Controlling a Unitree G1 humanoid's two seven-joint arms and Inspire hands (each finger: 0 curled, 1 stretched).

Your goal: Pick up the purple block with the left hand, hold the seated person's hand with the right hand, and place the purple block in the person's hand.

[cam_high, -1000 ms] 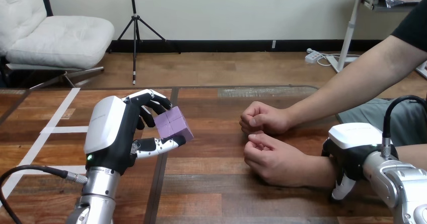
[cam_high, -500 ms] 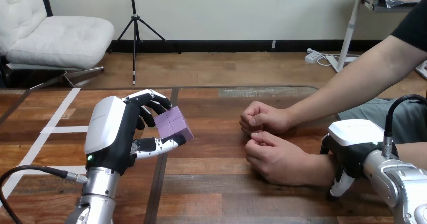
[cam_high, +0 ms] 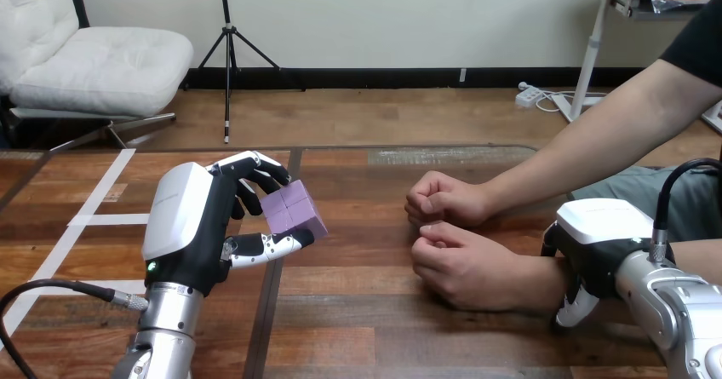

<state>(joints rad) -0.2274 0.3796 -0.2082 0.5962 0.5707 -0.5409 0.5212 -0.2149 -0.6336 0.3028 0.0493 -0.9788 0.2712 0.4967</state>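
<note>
Left hand [cam_high: 191,226] pinches the purple block [cam_high: 294,210] clear of the surface [cam_high: 358,328], ready to pass. Right hand [cam_high: 600,247] sits over the person's nearer wrist [cam_high: 541,281], probably steadying it, but I can't tell whether it grips. The person's nearer hand [cam_high: 464,268] is fisted and needs opening.

Purple block [cam_high: 294,211]: pale lilac all over, with faint seams splitting each face into squares.
Left robot hand [cam_high: 191,226]: white shell on the back, black palm, fingers [cam_high: 260,170] banded black and white. There is a small green light near the wrist.
Right robot hand [cam_high: 596,251]: white shell over a black body.
Left forearm [cam_high: 166,328] and right forearm [cam_high: 681,311]: silver.
Desk [cam_high: 366,311]: glossy wood planks in mixed reddish and dark brown, grain visible.
Tape [cam_high: 85,217]: white strips crossing the desk's left part.
</note>
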